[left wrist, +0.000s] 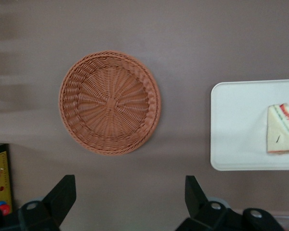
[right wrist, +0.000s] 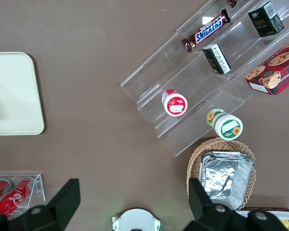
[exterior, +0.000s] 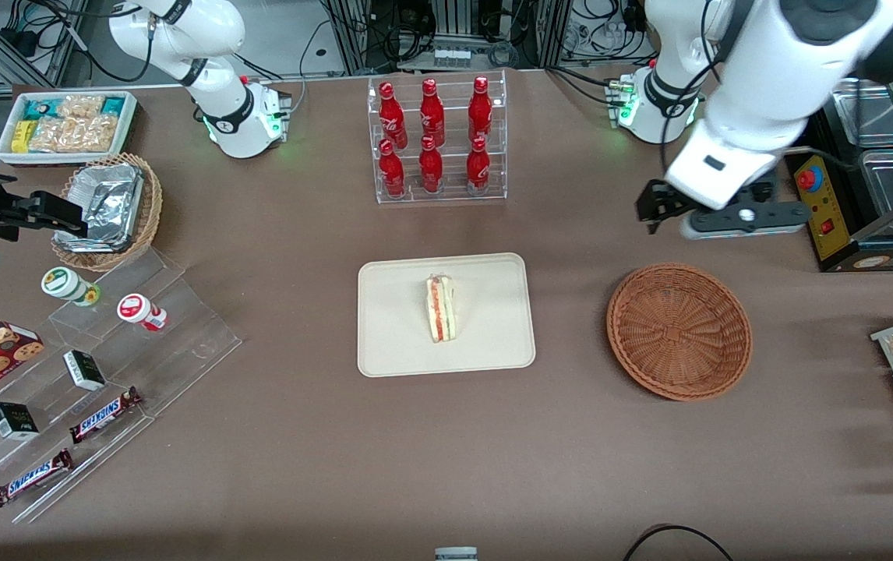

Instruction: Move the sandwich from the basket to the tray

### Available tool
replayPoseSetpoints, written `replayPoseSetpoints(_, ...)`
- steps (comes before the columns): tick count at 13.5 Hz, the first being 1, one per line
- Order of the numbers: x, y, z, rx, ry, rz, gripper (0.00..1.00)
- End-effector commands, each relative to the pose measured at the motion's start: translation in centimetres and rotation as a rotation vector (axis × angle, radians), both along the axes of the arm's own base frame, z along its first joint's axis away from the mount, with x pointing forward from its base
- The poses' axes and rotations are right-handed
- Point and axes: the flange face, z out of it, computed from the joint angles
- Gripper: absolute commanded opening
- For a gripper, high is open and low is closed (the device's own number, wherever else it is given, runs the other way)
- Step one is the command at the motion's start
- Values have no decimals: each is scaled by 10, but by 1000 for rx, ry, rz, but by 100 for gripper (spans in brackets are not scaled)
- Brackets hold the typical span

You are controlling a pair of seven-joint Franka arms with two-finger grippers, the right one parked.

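front view shows the sandwich [exterior: 442, 308] lying on the tray [exterior: 392, 343], near the tray's middle, with its red-orange and green filling edge showing along one side. taking the tray as the landmark, the basket [exterior: 679, 331] sits on the brown table [exterior: 298, 436] well apart from it toward the working arm's end, and it holds nothing. the gripper [exterior: 653, 209] hangs above the table, farther from the front camera than the basket and clear of both the basket and the tray. in the left wrist view its two dark fingers [left wrist: 61, 195] stand wide apart with nothing between them, and the basket [left wrist: 110, 102] and the tray [left wrist: 236, 125] with the sandwich [left wrist: 282, 129] lie below. farther from the front camera than the tray stands a clear rack of red bottles [exterior: 435, 136]. toward the parked arm's end from the tray, clear stepped shelves [exterior: 104, 366] carry chocolate bars [exterior: 104, 414] and small cups [exterior: 139, 311].
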Motion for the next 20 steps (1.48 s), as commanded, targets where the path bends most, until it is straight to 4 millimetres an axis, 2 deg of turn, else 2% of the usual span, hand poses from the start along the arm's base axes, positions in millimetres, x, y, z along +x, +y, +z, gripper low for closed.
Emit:
replayPoseSetpoints(1,-1,42,6,-19,26,-30,100)
replayPoseSetpoints(6,16,90,23,-29,0,-15,100)
replayPoseSetpoints(9,34,98,29,-28,28,1,100)
replayPoseSetpoints(10,38,106,32,-32,35,16,100)
replayPoseSetpoints(12,38,112,34,-30,43,-6,100)
replayPoseSetpoints(13,38,129,35,-36,47,7,100)
replayPoseSetpoints(14,37,135,36,-63,55,8,100)
replayPoseSetpoints(16,36,144,37,-86,58,17,100)
replayPoseSetpoints(20,37,145,38,-80,54,16,100)
